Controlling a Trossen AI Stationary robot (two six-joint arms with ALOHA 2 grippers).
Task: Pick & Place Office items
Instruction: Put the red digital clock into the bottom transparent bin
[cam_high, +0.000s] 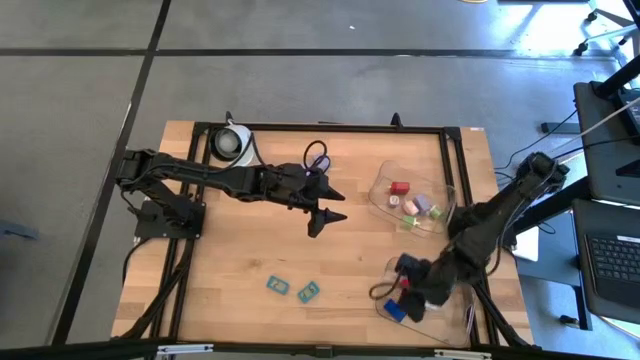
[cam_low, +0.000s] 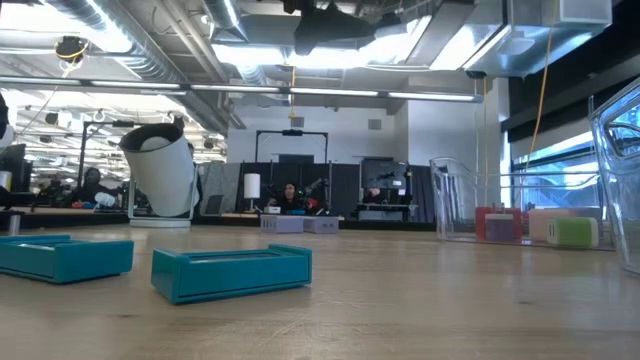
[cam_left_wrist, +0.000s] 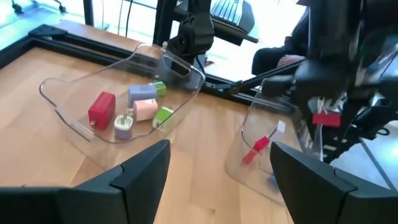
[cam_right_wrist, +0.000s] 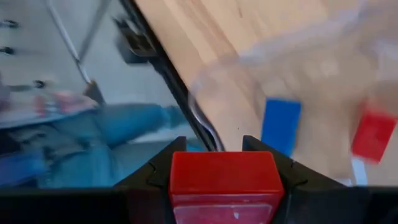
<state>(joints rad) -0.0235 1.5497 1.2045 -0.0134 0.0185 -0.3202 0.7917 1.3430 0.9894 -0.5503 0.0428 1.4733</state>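
My right gripper (cam_high: 409, 284) hangs over the near clear tray (cam_high: 440, 312) at the table's near right corner, shut on a red block (cam_right_wrist: 224, 180). A blue piece (cam_right_wrist: 280, 124) and a red piece (cam_right_wrist: 373, 134) lie in that tray. The far clear tray (cam_high: 385, 178) holds red, lavender, pink, green and white pieces (cam_left_wrist: 134, 107). Two teal pieces (cam_high: 277, 284) (cam_high: 307, 292) lie flat on the bare wood near the table's near edge. My left gripper (cam_high: 325, 208) hovers open above mid-table, touching nothing. My right gripper pinches the red block (cam_right_wrist: 224, 180) between its two fingers (cam_right_wrist: 163, 167), one on each side face. The fingers come from above, pointing down into the near tray. The block (cam_left_wrist: 326, 118) is lifted clear of the tray floor.
A white round roll (cam_high: 232, 143) stands at the far left corner beside a black cable loop (cam_high: 317, 155). A black frame rail (cam_high: 330, 128) rims the table. Bare wood lies between the teal pieces and the trays. A person sits in the room behind (cam_low: 290, 195).
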